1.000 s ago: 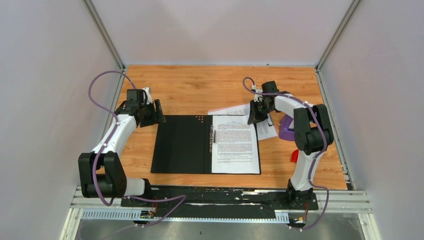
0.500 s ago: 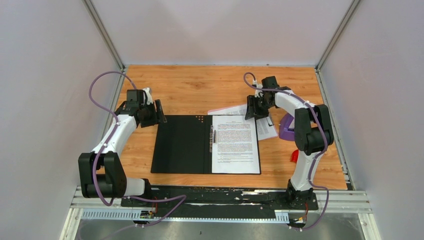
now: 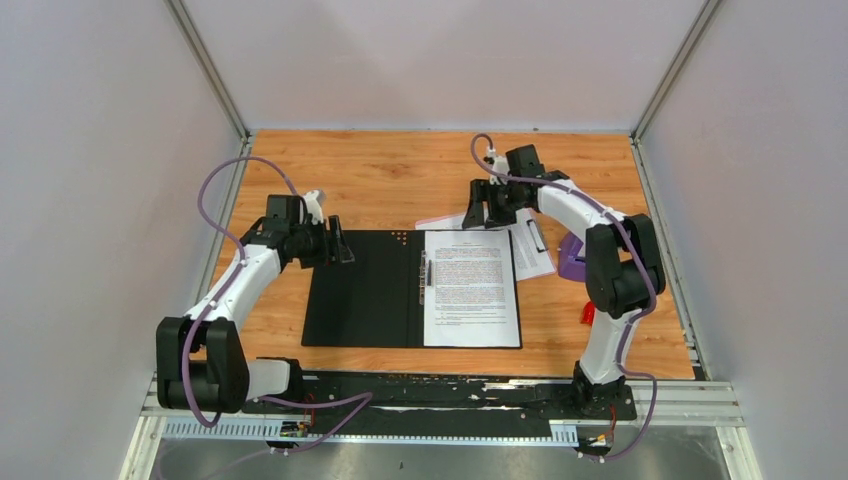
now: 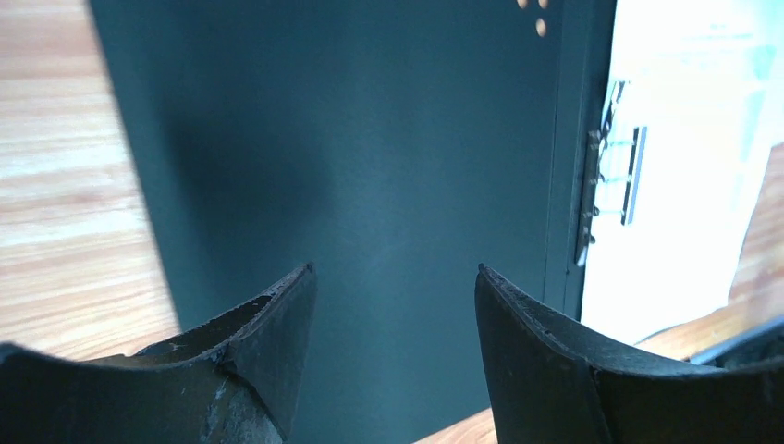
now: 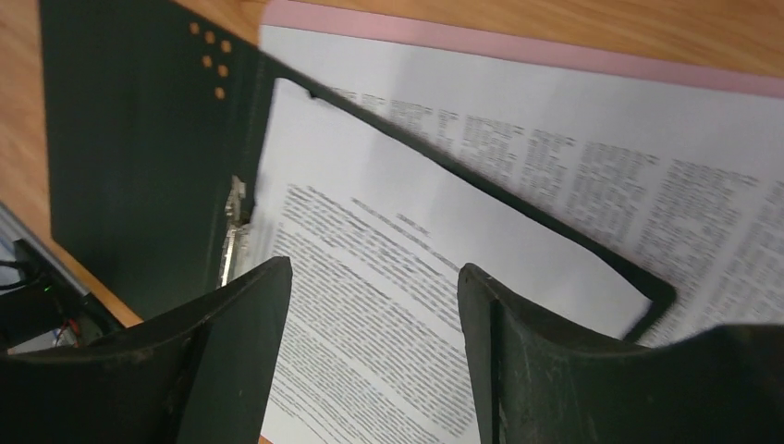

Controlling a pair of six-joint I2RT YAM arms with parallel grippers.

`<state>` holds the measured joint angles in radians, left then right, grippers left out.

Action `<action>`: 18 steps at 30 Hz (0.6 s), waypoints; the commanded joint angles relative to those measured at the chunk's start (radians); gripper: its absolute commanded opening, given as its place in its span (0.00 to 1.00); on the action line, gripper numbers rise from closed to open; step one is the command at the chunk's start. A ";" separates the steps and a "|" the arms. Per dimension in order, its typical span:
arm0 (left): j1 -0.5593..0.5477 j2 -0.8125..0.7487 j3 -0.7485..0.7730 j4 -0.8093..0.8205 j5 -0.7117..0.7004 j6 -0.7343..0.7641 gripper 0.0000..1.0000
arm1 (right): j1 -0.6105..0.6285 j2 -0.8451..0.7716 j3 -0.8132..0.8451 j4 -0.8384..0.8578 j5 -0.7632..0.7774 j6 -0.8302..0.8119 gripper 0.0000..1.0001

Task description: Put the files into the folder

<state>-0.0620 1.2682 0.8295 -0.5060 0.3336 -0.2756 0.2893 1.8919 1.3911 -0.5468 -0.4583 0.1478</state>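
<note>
I'm seeing left fingers (image 4: 268, 338) spread at the folder (image 3: 365, 290)'s 10 o'clock, right fingers (image 5: 236, 338) spread over the files (image 3: 470, 290).

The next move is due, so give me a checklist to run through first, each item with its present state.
1. Folder lies open and flat, black inside up: ok.
2. Printed sheet rests on the folder's right half: ok.
3. All files inside: not ok. More printed sheets lie on the pink clipboard, partly under the folder's far right corner.
4. Left gripper open and empty, over the folder's left flap: ok.
5. Right gripper open and empty, above the folder's far edge: ok.
6. Spine clip open or closed: cannot tell.
</note>
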 commanded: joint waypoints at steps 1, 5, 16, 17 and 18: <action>-0.024 -0.001 -0.045 0.069 0.102 -0.011 0.70 | 0.079 -0.014 -0.009 0.172 -0.160 0.022 0.67; -0.026 0.014 -0.062 0.085 0.121 -0.010 0.70 | 0.143 0.052 0.037 0.184 -0.220 0.011 0.66; -0.026 -0.003 -0.069 0.069 0.109 0.008 0.70 | 0.220 0.209 0.155 0.172 -0.311 0.000 0.66; -0.025 -0.002 -0.067 0.065 0.107 0.010 0.70 | 0.221 0.217 0.159 0.171 -0.316 -0.001 0.66; -0.024 0.000 -0.066 0.060 0.107 0.015 0.71 | 0.224 0.224 0.163 0.171 -0.322 -0.002 0.66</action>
<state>-0.0853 1.2831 0.7616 -0.4595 0.4355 -0.2817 0.5049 2.0926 1.4937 -0.3962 -0.7269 0.1593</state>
